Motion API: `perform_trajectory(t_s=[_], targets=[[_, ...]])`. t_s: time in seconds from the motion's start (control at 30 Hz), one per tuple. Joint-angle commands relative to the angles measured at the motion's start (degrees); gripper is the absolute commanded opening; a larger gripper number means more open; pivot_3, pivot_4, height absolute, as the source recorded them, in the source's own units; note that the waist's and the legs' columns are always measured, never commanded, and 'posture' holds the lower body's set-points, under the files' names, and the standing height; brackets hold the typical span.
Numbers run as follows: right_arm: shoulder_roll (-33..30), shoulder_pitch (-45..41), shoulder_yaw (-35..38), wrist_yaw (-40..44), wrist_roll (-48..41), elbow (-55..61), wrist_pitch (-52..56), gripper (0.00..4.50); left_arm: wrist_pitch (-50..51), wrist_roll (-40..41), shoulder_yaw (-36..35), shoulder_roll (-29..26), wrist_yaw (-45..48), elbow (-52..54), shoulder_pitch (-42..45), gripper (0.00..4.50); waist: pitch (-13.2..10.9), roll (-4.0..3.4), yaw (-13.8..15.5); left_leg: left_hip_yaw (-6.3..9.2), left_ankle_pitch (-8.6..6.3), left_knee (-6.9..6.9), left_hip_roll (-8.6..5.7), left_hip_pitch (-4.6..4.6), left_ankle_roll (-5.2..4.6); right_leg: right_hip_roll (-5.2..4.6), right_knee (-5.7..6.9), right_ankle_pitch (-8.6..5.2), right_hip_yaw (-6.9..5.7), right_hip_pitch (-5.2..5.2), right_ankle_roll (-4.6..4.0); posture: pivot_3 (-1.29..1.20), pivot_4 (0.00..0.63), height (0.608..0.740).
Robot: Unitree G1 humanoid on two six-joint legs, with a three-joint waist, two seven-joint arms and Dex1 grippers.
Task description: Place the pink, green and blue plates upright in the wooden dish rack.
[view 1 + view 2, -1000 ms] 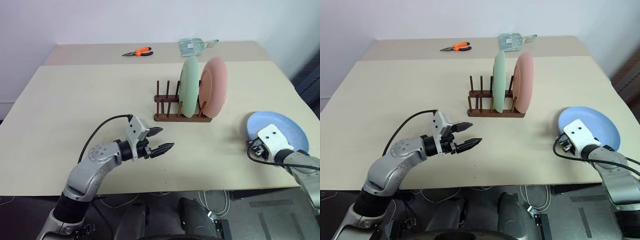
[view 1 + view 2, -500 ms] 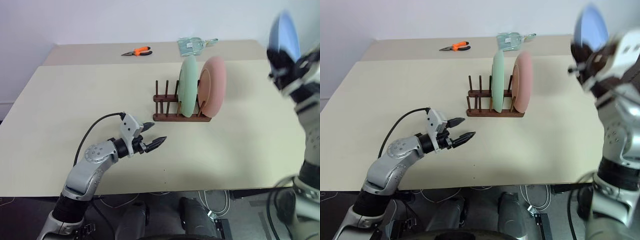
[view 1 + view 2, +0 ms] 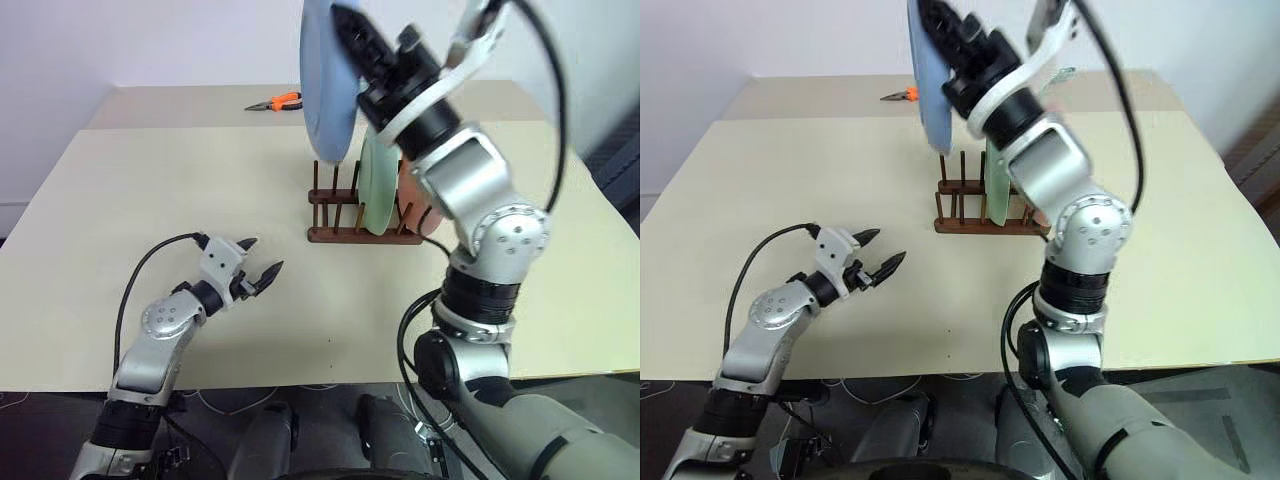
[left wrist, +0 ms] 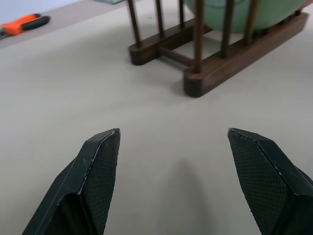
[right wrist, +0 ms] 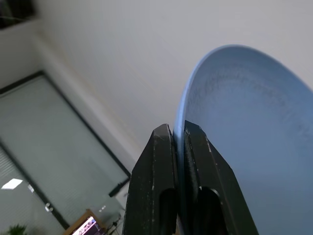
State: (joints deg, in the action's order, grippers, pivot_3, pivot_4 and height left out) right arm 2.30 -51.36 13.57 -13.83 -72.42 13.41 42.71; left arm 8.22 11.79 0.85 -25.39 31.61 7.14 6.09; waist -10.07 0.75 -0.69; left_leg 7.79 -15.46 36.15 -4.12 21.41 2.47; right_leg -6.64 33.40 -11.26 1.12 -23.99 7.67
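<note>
The right gripper (image 5: 179, 142) pinches the round light blue plate (image 3: 328, 80) by its rim, edge-on above the dark wooden dish rack (image 3: 345, 215) — mint green plate (image 3: 379, 185) slotted, left pegs free. Left gripper (image 3: 258, 271) fingers spread over bare counter (image 3: 150, 200).

blue plate (image 3: 928, 75) is held on edge by right hand (image 3: 945, 28), above wooden dish rack (image 3: 985, 205) | green plate (image 3: 998, 185) is racked upright | left hand (image 3: 883, 252) is spread over bench (image 3: 770, 190)
</note>
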Motion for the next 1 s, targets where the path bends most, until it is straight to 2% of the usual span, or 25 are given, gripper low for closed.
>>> perform_trajectory(t_s=[0.03,0.4,0.8,1.0], targets=[[0.9,0.4,-0.5,-2.4,0.6,1.2,-2.1,0.07,-1.5,0.3,-1.6,-0.2,0.0,2.1,-0.6,3.61,0.0,-0.01,0.0,-0.01,0.00,0.00,0.00,0.00,0.00,0.00,0.03,0.00,0.00,-0.01,0.00,0.00,0.150,0.740],[3.4,4.3,-1.4,-5.2,2.2,-3.0,-3.2,0.07,-1.3,0.0,-0.7,1.1,0.2,2.0,-0.6,3.61,0.0,-0.03,-0.5,-0.07,0.00,-0.03,0.06,-0.06,0.00,0.08,0.26,-0.01,0.03,-0.11,0.00,0.00,0.150,0.740],[2.6,0.7,-1.7,-4.4,6.2,-6.5,-4.6,0.07,-0.4,0.1,-0.4,1.6,0.4,3.0,-1.1,3.61,0.1,-0.02,-0.5,-0.09,0.00,-0.01,0.05,-0.09,0.00,0.09,0.27,-0.01,0.04,-0.09,0.00,0.00,0.150,0.740],[2.2,-1.3,-0.1,-7.0,4.3,-4.7,-4.3,0.07,0.3,0.2,-0.4,1.7,0.3,3.9,-1.5,3.61,0.1,-0.04,-0.4,-0.09,0.00,-0.03,0.05,-0.05,0.00,0.09,0.27,-0.01,0.04,-0.14,0.00,0.00,0.150,0.740]])
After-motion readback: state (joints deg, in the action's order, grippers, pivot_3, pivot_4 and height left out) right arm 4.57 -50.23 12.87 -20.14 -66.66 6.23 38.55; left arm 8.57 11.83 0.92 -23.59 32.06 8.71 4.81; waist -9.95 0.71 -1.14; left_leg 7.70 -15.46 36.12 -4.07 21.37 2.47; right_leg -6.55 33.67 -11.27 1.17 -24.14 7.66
